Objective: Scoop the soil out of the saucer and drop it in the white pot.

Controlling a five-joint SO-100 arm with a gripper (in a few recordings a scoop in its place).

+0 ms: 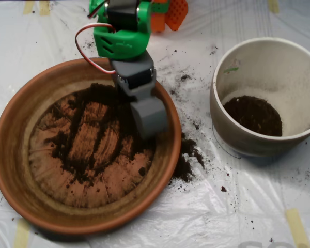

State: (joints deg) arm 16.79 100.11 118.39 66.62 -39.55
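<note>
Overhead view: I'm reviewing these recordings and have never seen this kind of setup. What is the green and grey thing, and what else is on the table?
You are looking straight down from a fixed camera above a table covered in plastic sheeting. The green and grey thing is a small robot arm reaching in from the top edge. For a hand it has a grey gripper, lowered into the large orange clay saucer near its right rim. Dark soil lies scattered over the saucer's ridged base. On the right stands a deep white pot with some soil already at its bottom. More soil is spilled on the sheeting between the two. Whether the gripper holds soil cannot be seen from here.
</note>
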